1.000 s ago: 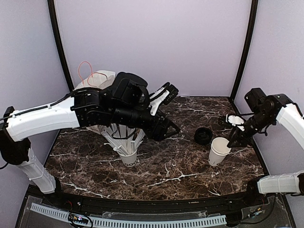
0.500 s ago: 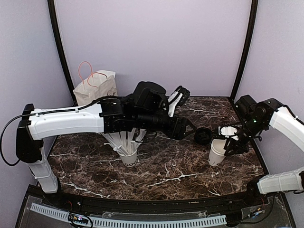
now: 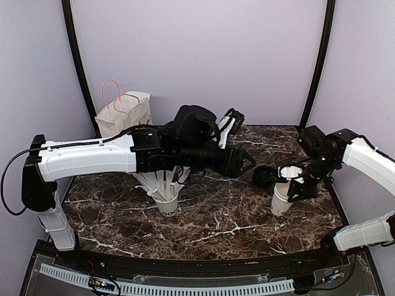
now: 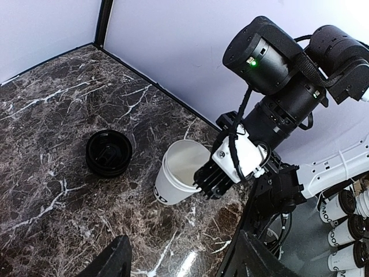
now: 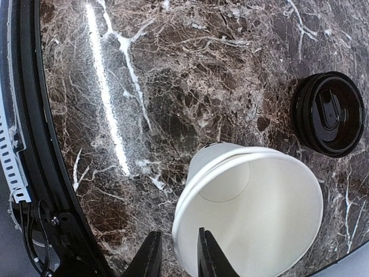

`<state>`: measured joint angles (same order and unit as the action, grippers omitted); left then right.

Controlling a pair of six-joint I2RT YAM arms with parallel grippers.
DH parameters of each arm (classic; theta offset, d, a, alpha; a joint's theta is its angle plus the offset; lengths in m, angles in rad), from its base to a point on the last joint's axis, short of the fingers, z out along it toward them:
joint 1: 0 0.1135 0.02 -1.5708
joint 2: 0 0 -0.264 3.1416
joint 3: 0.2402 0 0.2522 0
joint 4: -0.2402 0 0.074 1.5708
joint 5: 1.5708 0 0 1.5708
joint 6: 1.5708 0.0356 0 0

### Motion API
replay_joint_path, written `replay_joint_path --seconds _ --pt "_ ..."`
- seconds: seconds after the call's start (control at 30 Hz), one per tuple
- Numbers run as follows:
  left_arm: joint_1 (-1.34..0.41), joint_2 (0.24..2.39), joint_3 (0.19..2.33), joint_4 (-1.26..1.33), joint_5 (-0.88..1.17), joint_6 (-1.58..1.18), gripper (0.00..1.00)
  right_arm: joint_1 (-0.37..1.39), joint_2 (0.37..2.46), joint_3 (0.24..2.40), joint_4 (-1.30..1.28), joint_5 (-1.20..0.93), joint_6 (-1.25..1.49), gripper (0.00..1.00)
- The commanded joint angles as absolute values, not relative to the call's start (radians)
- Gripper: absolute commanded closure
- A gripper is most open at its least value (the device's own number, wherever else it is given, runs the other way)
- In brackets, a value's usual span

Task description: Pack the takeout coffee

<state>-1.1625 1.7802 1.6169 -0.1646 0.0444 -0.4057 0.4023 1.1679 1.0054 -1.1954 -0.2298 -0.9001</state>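
Observation:
The takeout coffee cup [image 3: 281, 198] stands open at the right of the table, a white paper cup with nothing in it [image 5: 253, 213]. Its black lid [image 3: 264, 176] lies apart on the marble, just left of the cup. My right gripper [image 3: 292, 185] comes down on the cup's near rim, one finger inside and one outside, closing on the wall [image 5: 176, 254]. In the left wrist view the cup [image 4: 176, 179] leans a little. My left gripper [image 3: 247, 161] hovers open and empty just left of the lid [image 4: 108, 152].
A white paper bag [image 3: 123, 114] with pink handles stands at the back left. A white cup with wrapped straws [image 3: 165, 200] stands front left, under my left arm. The table's right edge lies close to the cup.
My left arm swung right, off the paper bag, to near the lid. My right gripper came down and left onto the cup's rim.

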Motion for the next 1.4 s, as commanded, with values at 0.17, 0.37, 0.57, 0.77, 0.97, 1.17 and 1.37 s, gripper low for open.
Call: replay_joint_path --seconds 0.17,0.37,0.57,0.77,0.97,1.17,1.37 --pt "-1.163 1.671 1.530 -0.082 0.016 -0.436 0.36 0.417 1.207 1.010 -1.164 -0.232 -0.876 0.82" --pt "-1.163 1.662 1.519 -0.082 0.012 -0.436 0.35 0.423 1.211 1.008 -1.163 -0.217 -0.866 0.87" --pt "-1.163 1.669 1.524 -0.078 -0.002 -0.447 0.36 0.424 1.212 1.007 -1.153 -0.205 -0.845 0.93" --pt "-1.163 1.683 1.527 -0.077 -0.050 -0.475 0.36 0.425 1.198 1.017 -1.140 -0.193 -0.829 1.00" --pt "-1.163 1.743 1.576 -0.108 -0.067 -0.506 0.37 0.424 1.145 1.055 -1.124 -0.211 -0.808 1.00" --pt "-1.163 1.781 1.584 -0.097 -0.077 -0.527 0.37 0.425 1.136 1.097 -1.143 -0.259 -0.787 1.00" --pt "-1.164 1.852 1.601 -0.029 -0.025 -0.597 0.38 0.424 1.138 1.127 -1.138 -0.293 -0.761 1.00"
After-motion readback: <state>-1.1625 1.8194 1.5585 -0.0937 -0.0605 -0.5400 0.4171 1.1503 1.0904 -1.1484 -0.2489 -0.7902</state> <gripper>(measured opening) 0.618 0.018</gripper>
